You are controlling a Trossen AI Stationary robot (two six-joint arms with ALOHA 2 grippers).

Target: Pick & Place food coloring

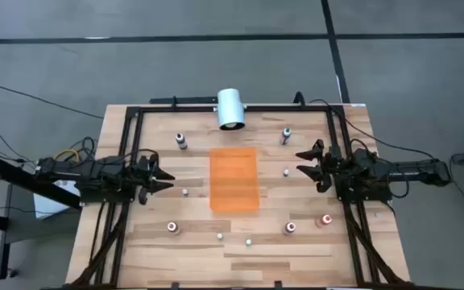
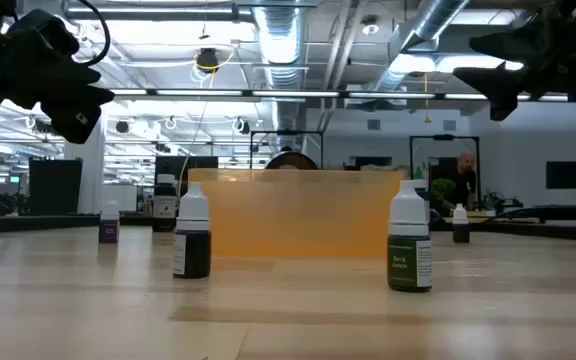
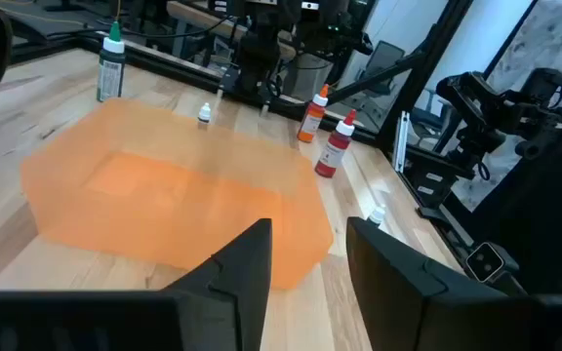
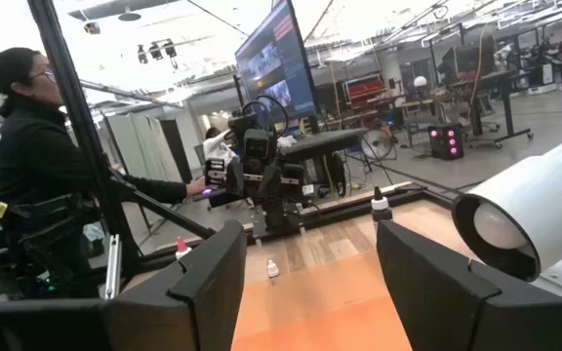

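Several tiny food coloring bottles stand upright on their bases on the wooden table: a dark one [image 1: 181,141] and a green one [image 1: 285,135] toward the far edge, and reddish ones [image 1: 172,228] [image 1: 291,229] [image 1: 325,220] toward the near edge. In the low view the dark bottle [image 2: 192,238] and the green bottle [image 2: 409,240] stand before the orange rectangle [image 1: 234,179]. My left gripper [image 1: 169,177] hovers left of the rectangle, open and empty. My right gripper [image 1: 300,161] hovers right of it, open and empty. Both point toward the table's middle.
A big white cylinder [image 1: 230,109] lies at the far edge, its mouth toward the table. Small pale caps or bottles [image 1: 185,192] [image 1: 286,171] [image 1: 220,236] [image 1: 248,241] dot the wood. A black frame [image 1: 337,137] borders the table. A person [image 4: 37,175] is beyond the table.
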